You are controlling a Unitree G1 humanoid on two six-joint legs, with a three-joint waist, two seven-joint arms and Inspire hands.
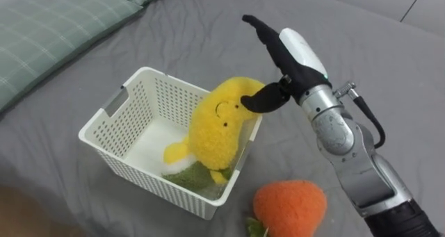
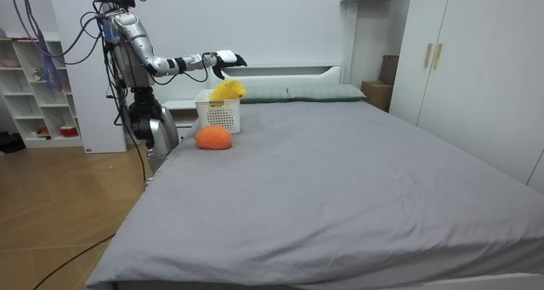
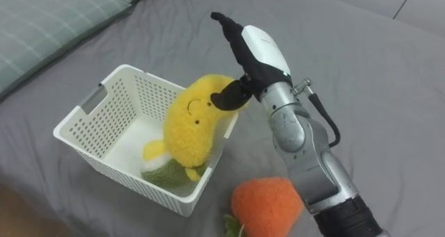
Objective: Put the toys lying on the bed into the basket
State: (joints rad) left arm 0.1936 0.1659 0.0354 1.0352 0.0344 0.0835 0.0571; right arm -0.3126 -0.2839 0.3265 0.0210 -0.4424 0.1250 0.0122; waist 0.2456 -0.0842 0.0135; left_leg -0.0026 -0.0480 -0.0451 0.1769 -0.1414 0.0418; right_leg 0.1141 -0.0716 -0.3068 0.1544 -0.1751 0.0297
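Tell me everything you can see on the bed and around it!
basket: one, white, on the bed near the pillows
yellow plush toy: one, yellow, in the basket, leaning on its wall
orange plush toy: one, orange with a green leaf, on the bed beside the basket
bed: one, grey sheet, under all of these
pillows: two, pale green checked, at the head of the bed
wardrobe: one, white, at the room view's right
shelf: one, white, at the room view's left, behind the robot
right hand: one, black and white, open, above the basket's edge, thumb against the yellow plush toy
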